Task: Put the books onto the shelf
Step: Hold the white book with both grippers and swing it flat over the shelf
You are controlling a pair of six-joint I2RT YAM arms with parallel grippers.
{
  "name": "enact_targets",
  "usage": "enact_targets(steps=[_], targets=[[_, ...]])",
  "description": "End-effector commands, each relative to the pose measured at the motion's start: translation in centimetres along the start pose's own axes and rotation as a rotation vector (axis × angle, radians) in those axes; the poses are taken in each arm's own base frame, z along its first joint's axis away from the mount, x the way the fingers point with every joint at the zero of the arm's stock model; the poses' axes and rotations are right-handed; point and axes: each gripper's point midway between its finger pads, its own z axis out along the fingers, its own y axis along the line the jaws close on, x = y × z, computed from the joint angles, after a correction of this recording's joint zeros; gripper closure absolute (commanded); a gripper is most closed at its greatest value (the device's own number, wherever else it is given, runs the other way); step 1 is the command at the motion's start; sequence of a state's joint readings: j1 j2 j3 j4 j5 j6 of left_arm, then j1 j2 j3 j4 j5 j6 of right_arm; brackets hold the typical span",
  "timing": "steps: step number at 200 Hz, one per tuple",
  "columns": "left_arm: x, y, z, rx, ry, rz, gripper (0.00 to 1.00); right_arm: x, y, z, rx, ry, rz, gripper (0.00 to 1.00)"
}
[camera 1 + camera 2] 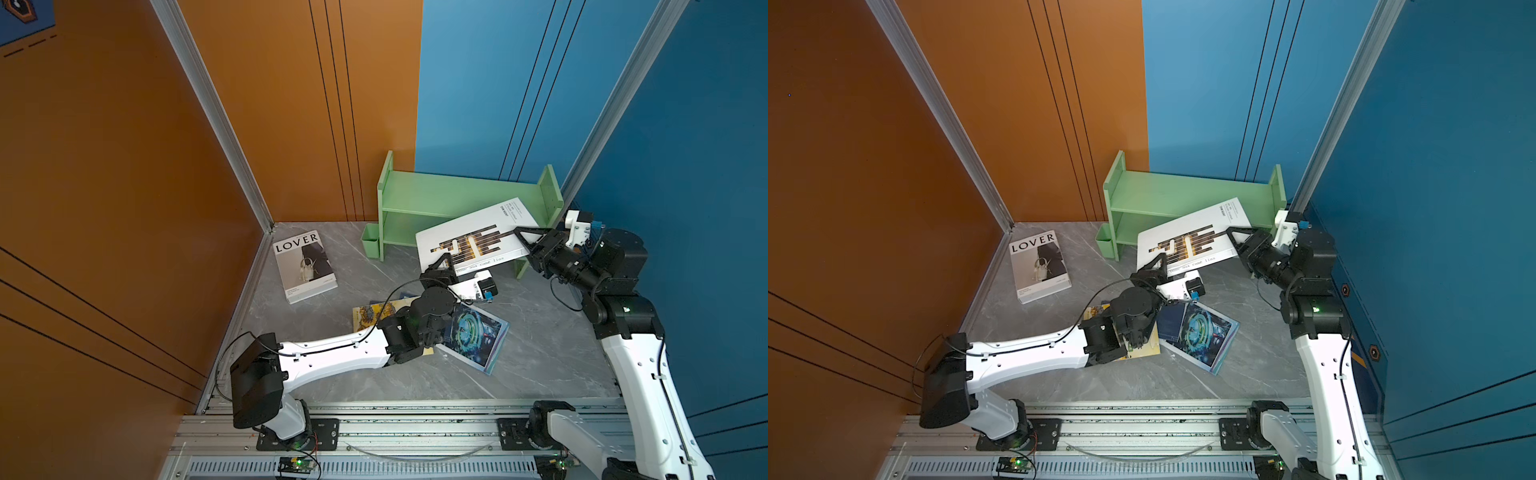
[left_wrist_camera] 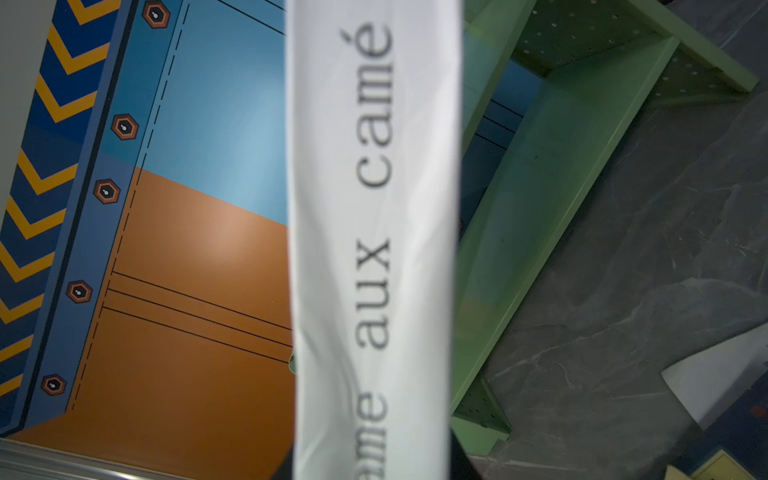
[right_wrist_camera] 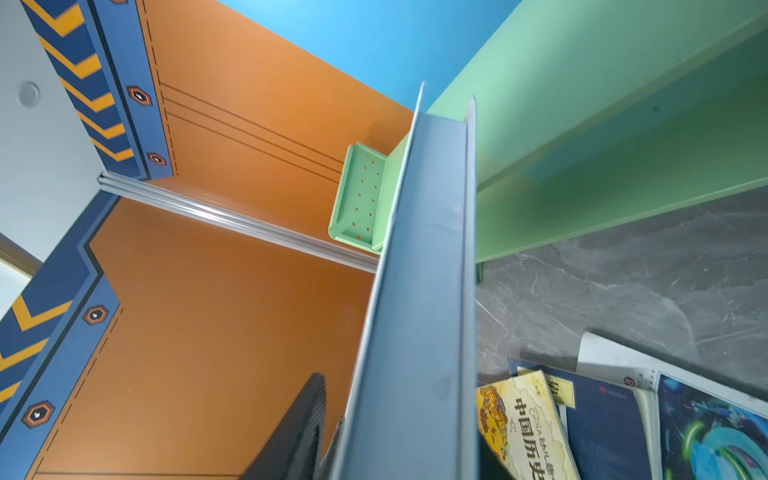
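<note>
Orange wall (image 1: 124, 166) closes off your left side and part of the back, and blue wall (image 1: 478, 83) takes the rest of the back and your right. Below them lies the grey marble table (image 1: 540, 353).

Your shelf (image 1: 436, 195) stands upright at the table's far edge, toward the far right corner, backed against the blue wall.

Your white book (image 1: 478, 224) is up off the table and tilted, in front of the shelf's middle, with its lettered spine turned toward the near edge. Your left gripper (image 1: 444, 259) is clamped on the spine at the book's near left corner; the left wrist view shows dark fingers flush against both sides of the spine. Your right gripper (image 1: 519, 232) straddles the book's right edge with one finger over the cover. From the right wrist view you cannot tell whether it actually pinches the book.

The LOVER book (image 1: 304, 266) lies flat near the far left corner, close to the left edge. The teal book (image 1: 478, 336) lies flat mid-table, toward the near edge. The yellow book (image 1: 368, 313) lies just beside it, partly under your left arm (image 1: 332, 353). A navy book (image 3: 602, 424) shows between those two, its edge under the yellow one.

The cup (image 1: 370, 240) hangs on the shelf's left end panel, low by the table.
</note>
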State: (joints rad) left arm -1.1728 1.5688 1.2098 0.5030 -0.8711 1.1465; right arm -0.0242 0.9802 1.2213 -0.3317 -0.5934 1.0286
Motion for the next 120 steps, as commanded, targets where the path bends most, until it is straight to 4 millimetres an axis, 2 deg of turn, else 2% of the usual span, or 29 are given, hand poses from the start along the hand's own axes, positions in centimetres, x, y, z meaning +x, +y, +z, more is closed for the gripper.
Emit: enact_targets(steps=[1, 27, 67, 120], targets=[[-0.9, 0.8, 0.4, -0.037, -0.04, -0.048, 0.63, -2.4, 0.5, -0.2, -0.033, -0.143, 0.025, 0.6], [-0.5, 0.5, 0.8, -0.034, -0.038, -0.063, 0.56, -3.3, 0.4, 0.1, -0.055, -0.191, 0.058, 0.62], [0.6, 0.5, 2.0, -0.034, -0.026, -0.095, 0.47, -3.5, -0.5, 1.5, -0.045, -0.179, 0.098, 0.63], [1.5, 0.9, 3.0, -0.037, -0.024, -0.137, 0.37, -4.7, -1.5, 1.7, -0.014, -0.242, 0.108, 0.65]])
